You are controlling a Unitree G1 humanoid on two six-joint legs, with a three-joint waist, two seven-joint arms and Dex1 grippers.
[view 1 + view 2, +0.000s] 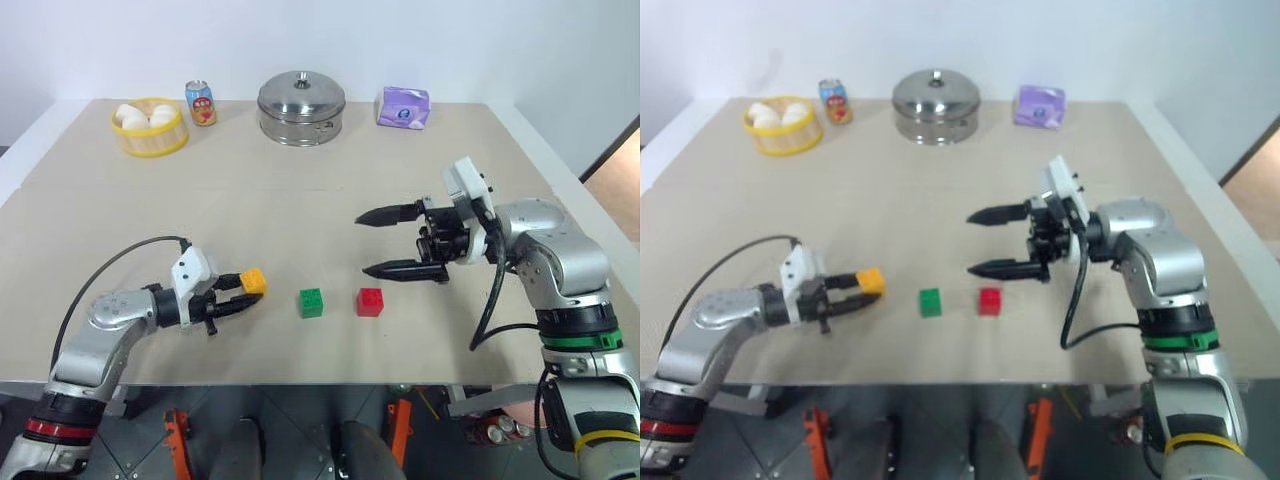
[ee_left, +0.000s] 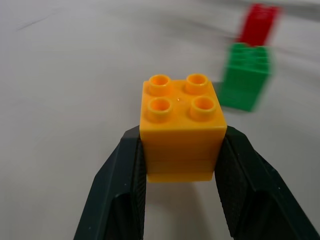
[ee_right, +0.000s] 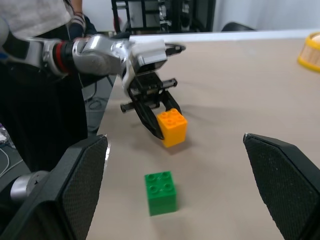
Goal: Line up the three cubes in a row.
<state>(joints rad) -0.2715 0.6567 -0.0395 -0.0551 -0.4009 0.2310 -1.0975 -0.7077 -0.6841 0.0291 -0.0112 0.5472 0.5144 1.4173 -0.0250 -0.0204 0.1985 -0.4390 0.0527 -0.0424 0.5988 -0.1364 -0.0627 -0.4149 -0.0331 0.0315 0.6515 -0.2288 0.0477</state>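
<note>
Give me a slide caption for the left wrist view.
Left gripper shut on the orange cube, green cube and red cube ahead.

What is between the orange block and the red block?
The small green studded plastic cube sits between the orange-yellow studded cube and the red studded cube, seen in the left eye view.

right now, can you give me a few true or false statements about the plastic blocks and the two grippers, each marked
1. The left gripper is shut on the orange-yellow studded plastic block. True.
2. The right gripper grips the red studded block. False: its jaws stand open, holding nothing.
3. The green studded block lies between the orange-yellow and red ones. True.
4. The green block is stacked on the red block. False: they sit side by side, apart, on the table.
</note>
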